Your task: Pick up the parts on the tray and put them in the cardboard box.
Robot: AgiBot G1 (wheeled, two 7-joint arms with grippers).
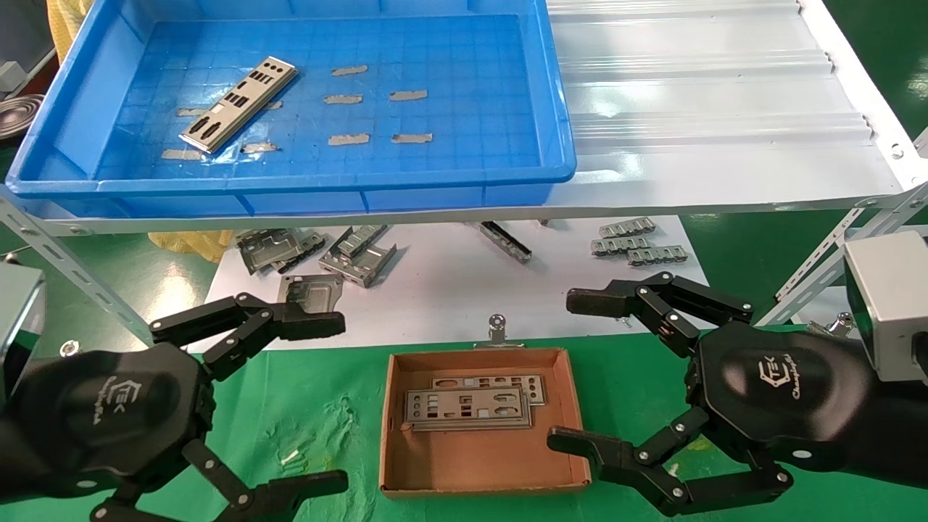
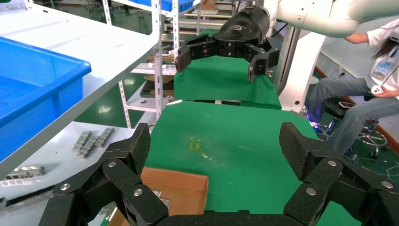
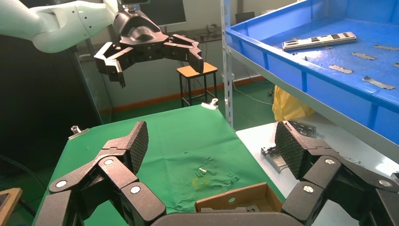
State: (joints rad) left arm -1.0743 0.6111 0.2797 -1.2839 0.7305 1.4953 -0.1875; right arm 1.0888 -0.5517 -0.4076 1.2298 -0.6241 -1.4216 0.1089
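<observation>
1. The blue tray sits on the white ribbed shelf, toward the robot's left.
2. One part lies diagonally on the tray floor, in its left half, among grey tape scraps.
3. The cardboard box rests on the green tabletop directly in front of the robot, below the shelf.
4. Two more parts lie flat inside the box, overlapping, toward its far wall.
5. The left claw hovers over the tabletop just left of the box, its fingers spread wide and holding nothing.
6. The right claw hovers at the box's right edge, also spread wide and empty; its near finger reaches over the box's right wall.
7. Bent grey brackets and small ridged strips lie on a white sheet under the shelf, beyond the box.
</observation>
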